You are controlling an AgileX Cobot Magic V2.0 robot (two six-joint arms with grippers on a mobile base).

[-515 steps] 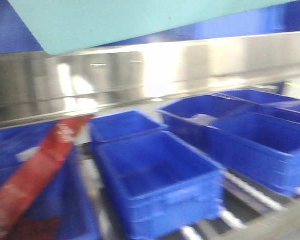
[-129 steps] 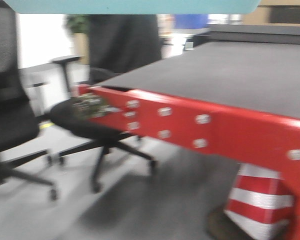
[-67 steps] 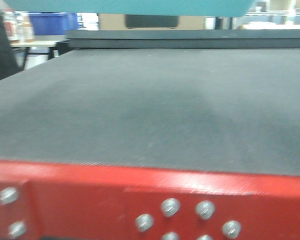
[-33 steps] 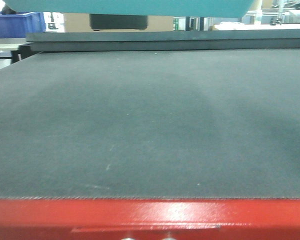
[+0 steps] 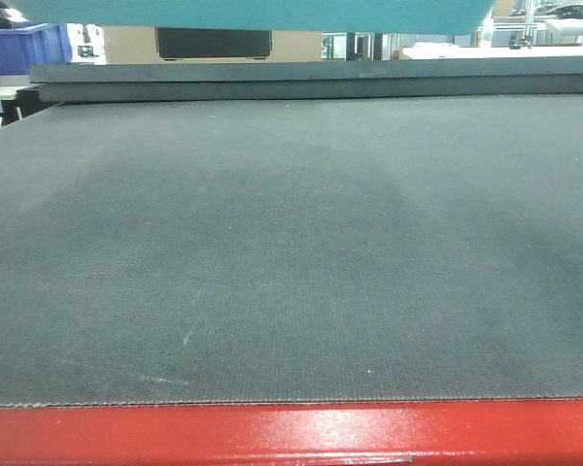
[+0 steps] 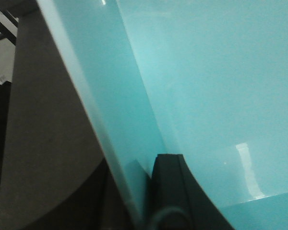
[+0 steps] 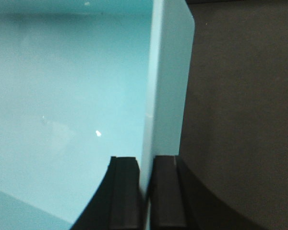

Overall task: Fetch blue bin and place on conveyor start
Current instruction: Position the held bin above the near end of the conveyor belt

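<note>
Right gripper (image 7: 146, 191): two black fingers pinch a side wall of the blue bin (image 7: 62, 96), one inside, one outside. Left gripper (image 6: 140, 196): clamped the same way on the opposite wall, outer finger dim in shadow. The bin hangs between them, above the conveyor start (image 5: 291, 243). Outboard of and below each gripper lies broad, flat grey belt. A red frame (image 5: 291, 437) edges the near side, and a raised dark ledge (image 5: 311, 78) bounds the far side. The bin interior shows smooth turquoise surfaces with light glints.
</note>
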